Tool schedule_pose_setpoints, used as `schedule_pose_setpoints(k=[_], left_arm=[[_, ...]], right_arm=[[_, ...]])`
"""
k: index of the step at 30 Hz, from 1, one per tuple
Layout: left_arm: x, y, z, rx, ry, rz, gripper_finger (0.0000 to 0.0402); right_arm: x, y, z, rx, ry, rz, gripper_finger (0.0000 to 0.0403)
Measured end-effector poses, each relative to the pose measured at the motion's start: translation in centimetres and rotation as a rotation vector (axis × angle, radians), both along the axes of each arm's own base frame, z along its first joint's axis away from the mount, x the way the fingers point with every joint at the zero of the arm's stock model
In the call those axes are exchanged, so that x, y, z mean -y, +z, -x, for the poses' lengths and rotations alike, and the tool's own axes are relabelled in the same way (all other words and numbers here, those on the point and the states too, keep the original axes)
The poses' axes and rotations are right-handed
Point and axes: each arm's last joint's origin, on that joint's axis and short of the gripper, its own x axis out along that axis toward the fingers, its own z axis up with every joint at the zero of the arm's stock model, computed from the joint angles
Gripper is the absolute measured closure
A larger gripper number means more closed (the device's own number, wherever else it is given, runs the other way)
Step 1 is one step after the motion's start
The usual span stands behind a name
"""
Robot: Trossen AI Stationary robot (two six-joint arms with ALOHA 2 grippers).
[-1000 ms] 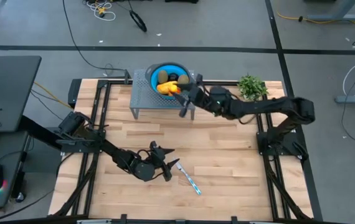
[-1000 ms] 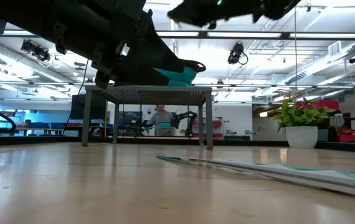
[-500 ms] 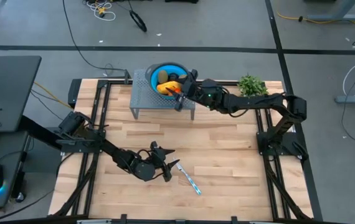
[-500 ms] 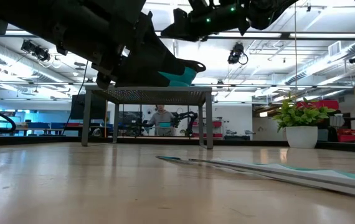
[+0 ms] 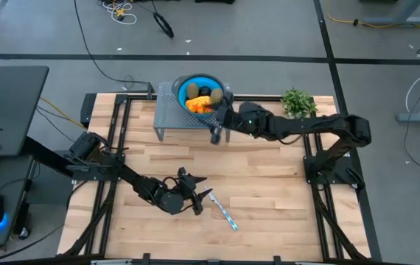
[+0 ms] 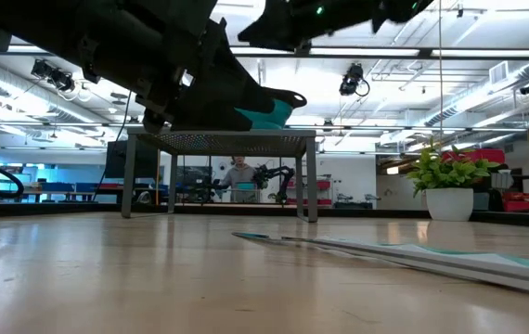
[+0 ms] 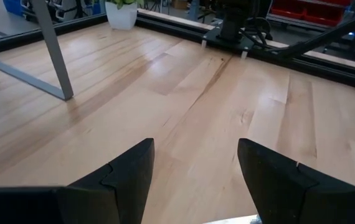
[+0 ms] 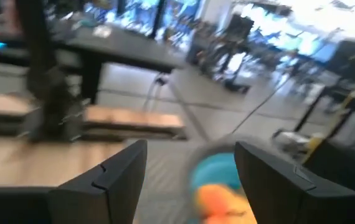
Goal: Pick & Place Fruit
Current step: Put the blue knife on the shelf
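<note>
Closest to us on the wooden table (image 5: 269, 184) we've got the knife (image 5: 223, 212) lying flat, silver blade with a teal handle, nothing touching it. Right beside it sits the left gripper (image 5: 197, 190), low over the boards near the front middle, fingers spread apart with only bare wood between them in its wrist view, so it's holding nothing.

Further back there's a small perforated metal stand (image 5: 167, 110) with a blue bowl (image 5: 186, 83) on top. The fruit (image 5: 199, 103) is all piled in that bowl: we can make out a yellow-orange piece, brownish-green ovals and something dark.

The right gripper (image 5: 221, 118) hangs just by the bowl's right edge, above the stand's corner, fingers wide apart and empty.

The little green plant (image 5: 297, 101) sits at the back right.
</note>
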Motion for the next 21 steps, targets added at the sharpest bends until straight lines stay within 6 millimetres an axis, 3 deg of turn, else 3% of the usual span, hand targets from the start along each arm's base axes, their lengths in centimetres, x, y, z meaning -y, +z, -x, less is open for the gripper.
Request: schedule_pose_setpoints(k=[6, 11, 17, 21], left_arm=[[0.0, -0.2, 0.1, -0.010, 0.006, 0.011, 0.0162], [0.0, -0.2, 0.1, -0.005, 0.010, 0.019, 0.0162], [0.0, -0.2, 0.1, -0.003, 0.013, 0.022, 0.0162], [0.0, -0.2, 0.1, -0.005, 0.012, 0.020, 0.0162]], right_arm=[[-4.2, 0.0, 1.6, -0.166, 0.099, -0.109, 0.0149], [-7.6, -0.6, 2.9, -0.318, 0.108, -0.087, 0.0149], [-9.2, -0.8, 5.0, -0.428, 0.004, -0.080, 0.0149], [-9.8, -2.5, 6.5, -0.484, 0.024, -0.121, 0.0149]])
